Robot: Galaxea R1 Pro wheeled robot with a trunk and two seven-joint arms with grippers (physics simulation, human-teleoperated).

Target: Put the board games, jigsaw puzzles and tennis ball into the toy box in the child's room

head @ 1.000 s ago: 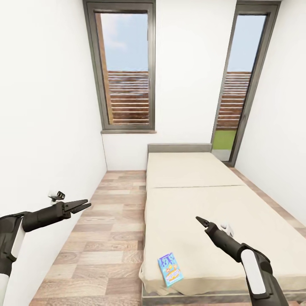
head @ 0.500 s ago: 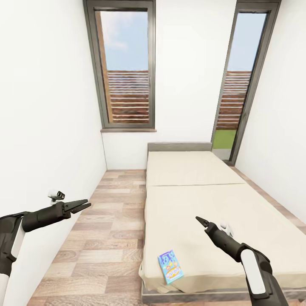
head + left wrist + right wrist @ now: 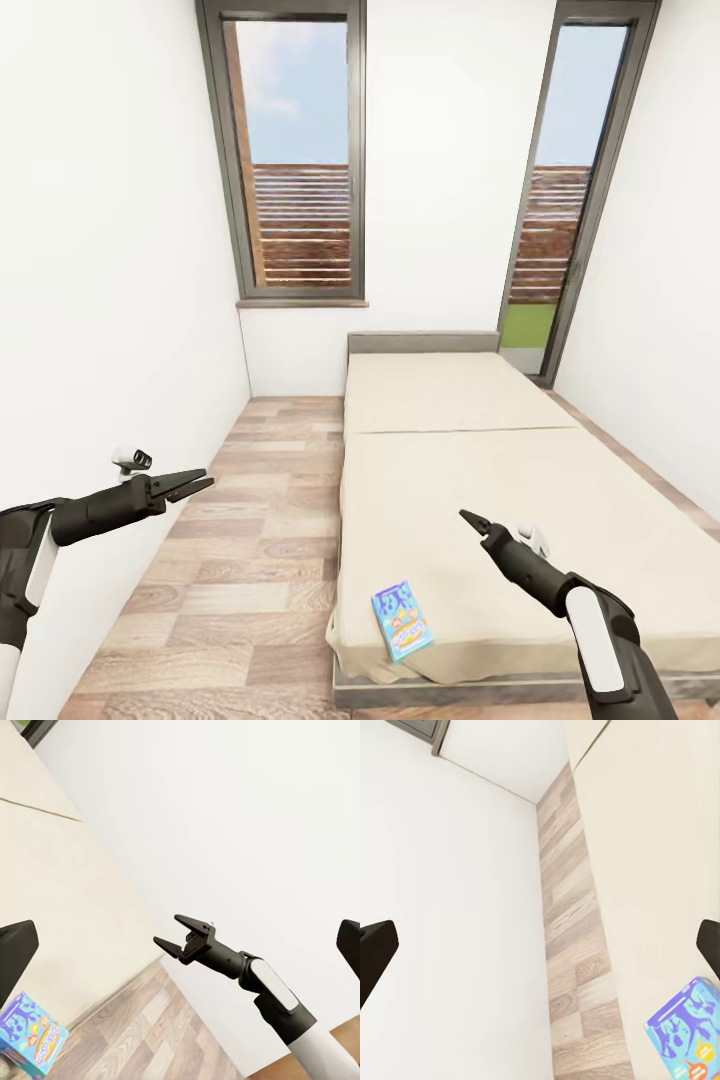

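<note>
At the bed's (image 3: 470,470) six-o'clock edge, the board game (image 3: 401,620) could be nudged off by empty, wide-open fingers.

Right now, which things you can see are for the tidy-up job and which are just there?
For the job:
- board game, lying flat near the corner of the bed, nearest the robot
- left arm's fingers, empty
- right arm's fingers, empty

Just there:
- two tall windows
- wooden floor
- white walls
</note>
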